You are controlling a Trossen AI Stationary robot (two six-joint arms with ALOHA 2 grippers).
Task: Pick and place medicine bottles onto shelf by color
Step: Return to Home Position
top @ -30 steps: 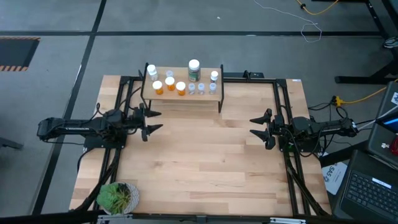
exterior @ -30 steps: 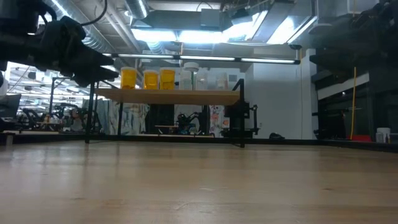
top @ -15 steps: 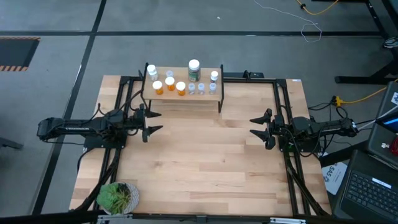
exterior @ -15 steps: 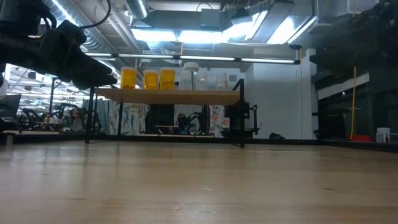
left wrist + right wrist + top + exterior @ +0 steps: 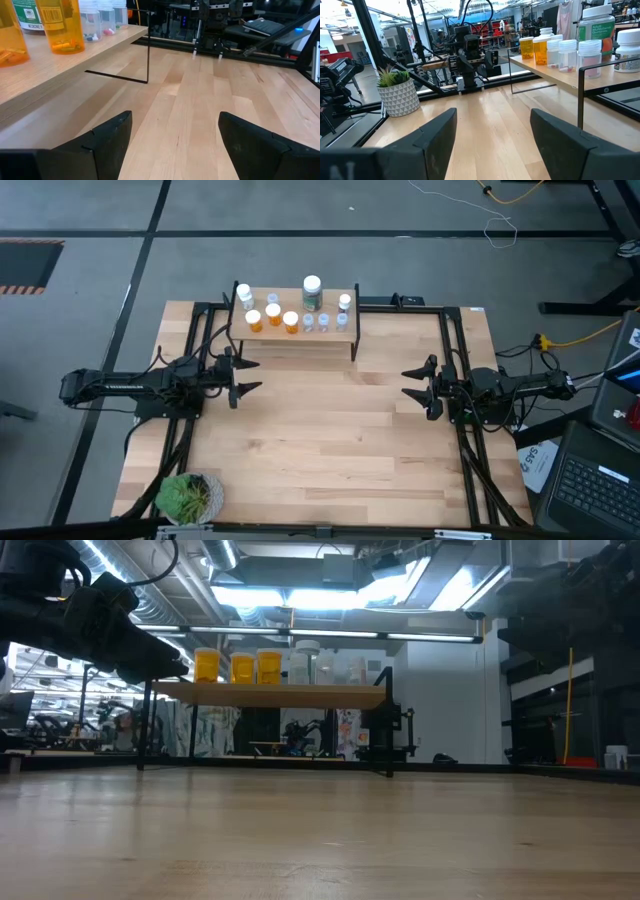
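Note:
The shelf (image 5: 294, 332) stands at the table's far middle on thin black legs. On it stand three orange bottles (image 5: 272, 315), several small clear ones (image 5: 323, 323) and a larger greenish bottle with a white cap (image 5: 312, 292); they also show in the low view (image 5: 242, 667). My left gripper (image 5: 244, 376) is open and empty at the table's left, just near of the shelf's left end. My right gripper (image 5: 412, 388) is open and empty at the table's right. An orange bottle (image 5: 61, 25) shows close by in the left wrist view.
A green potted plant (image 5: 189, 496) stands at the table's near left corner, also seen in the right wrist view (image 5: 396, 94). Black frame rails (image 5: 462, 450) run along both sides. A laptop (image 5: 600, 490) lies off the table's right edge.

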